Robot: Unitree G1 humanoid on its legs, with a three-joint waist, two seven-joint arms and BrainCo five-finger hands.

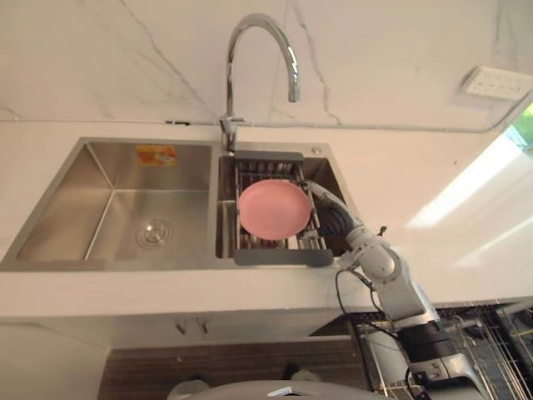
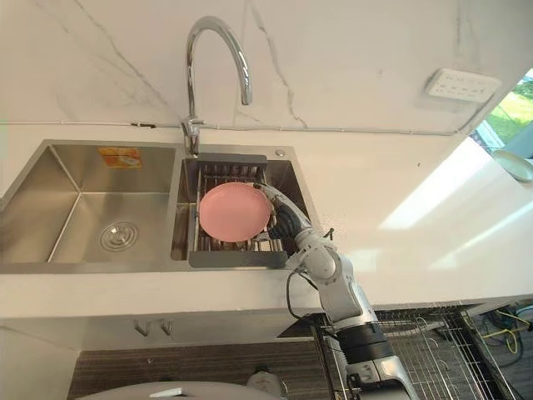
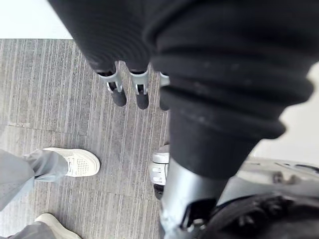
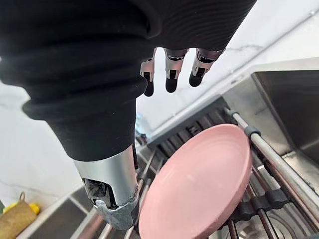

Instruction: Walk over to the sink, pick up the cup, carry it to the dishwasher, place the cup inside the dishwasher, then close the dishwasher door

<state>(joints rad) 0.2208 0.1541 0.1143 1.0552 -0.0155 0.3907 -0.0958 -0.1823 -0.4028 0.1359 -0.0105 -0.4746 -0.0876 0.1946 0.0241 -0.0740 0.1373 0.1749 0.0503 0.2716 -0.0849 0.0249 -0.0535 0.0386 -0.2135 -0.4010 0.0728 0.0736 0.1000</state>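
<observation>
A round pink dish [image 1: 275,208] leans on a grey dish rack [image 1: 283,257] set across the right basin of the steel sink [image 1: 50,250]. My right hand [image 1: 336,218] reaches into that basin just right of the dish, close to its rim. In the right wrist view its fingers [image 4: 171,74] are straight and spread above the pink dish [image 4: 204,184], holding nothing. My left hand [image 3: 119,94] hangs low over the striped floor, its fingers relaxed and empty.
A tall curved faucet [image 1: 250,50] stands behind the basins. The left basin [image 1: 125,208] has only its drain. A wire rack [image 2: 433,350] shows below the counter edge at lower right. A person's white shoe [image 3: 75,162] is on the floor near my left hand.
</observation>
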